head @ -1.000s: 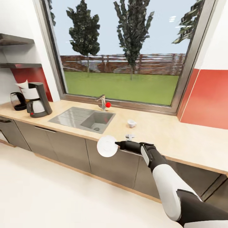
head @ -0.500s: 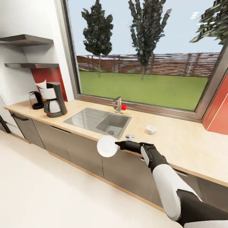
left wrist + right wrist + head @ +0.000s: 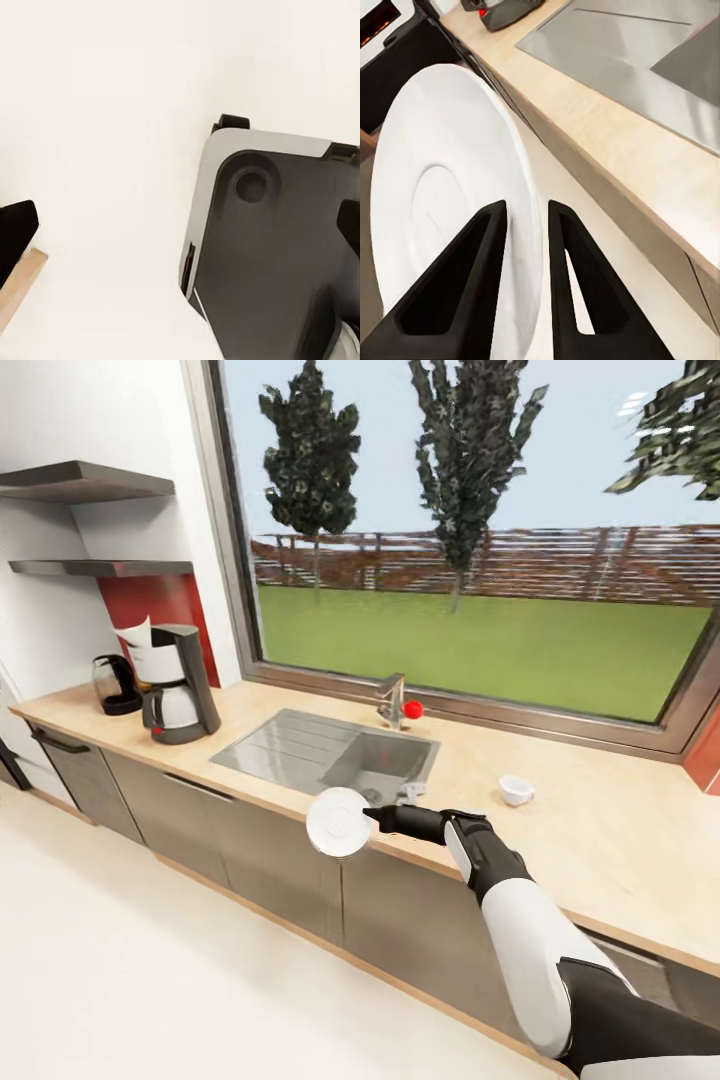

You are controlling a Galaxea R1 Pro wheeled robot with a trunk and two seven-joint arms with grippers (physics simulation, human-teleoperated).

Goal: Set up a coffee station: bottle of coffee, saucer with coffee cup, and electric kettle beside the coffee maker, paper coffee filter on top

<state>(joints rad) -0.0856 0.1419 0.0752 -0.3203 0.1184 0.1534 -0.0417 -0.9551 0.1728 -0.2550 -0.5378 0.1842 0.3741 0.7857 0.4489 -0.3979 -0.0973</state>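
The saucer [image 3: 338, 822] hangs on edge in front of the grey cabinet fronts, off the surface [image 3: 560, 830], its rim pinched between the jaws of the right gripper [image 3: 372, 816]. In the right wrist view the 2 black fingers [image 3: 457, 292] straddle the rim, so they are clenched on the plate. The coffee maker [image 3: 178, 685] stands far toward the surface's left end, well apart, beyond the sink [image 3: 330, 750]; judging by this, the right arm carries the plate there. The paper filter [image 3: 138, 643] tops the machine; the kettle [image 3: 115, 685] sits beside it. The empty cup [image 3: 516, 790] rests near the right. I cannot tell the left jaws' state.
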